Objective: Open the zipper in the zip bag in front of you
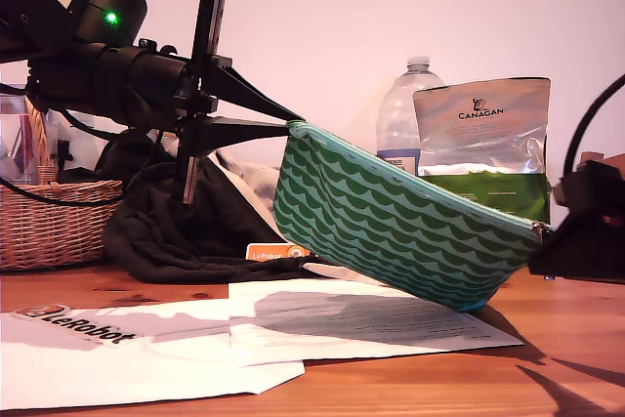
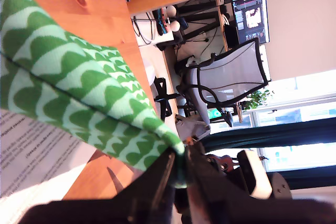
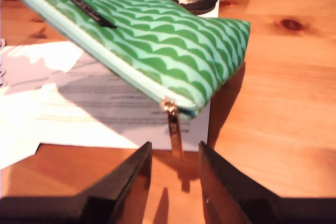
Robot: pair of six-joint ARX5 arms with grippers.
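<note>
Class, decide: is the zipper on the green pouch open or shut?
Shut: the zipper tape runs closed along the zip bag, and its pull tab sits at the end.

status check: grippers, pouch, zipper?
My first gripper clamped on zip bag corner, bag held up at one end. My second gripper open around pull tab, not gripping. Zipper shut. Nothing blocking.

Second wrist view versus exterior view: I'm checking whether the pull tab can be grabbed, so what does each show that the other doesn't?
Only the second wrist view shows the silver pull tab hanging between my second gripper's open jaws, not yet gripped. Only the exterior view shows my first gripper holding the zip bag's other corner, plus the Canagan bag. Both show the bag lifted at one end over the papers.
</note>
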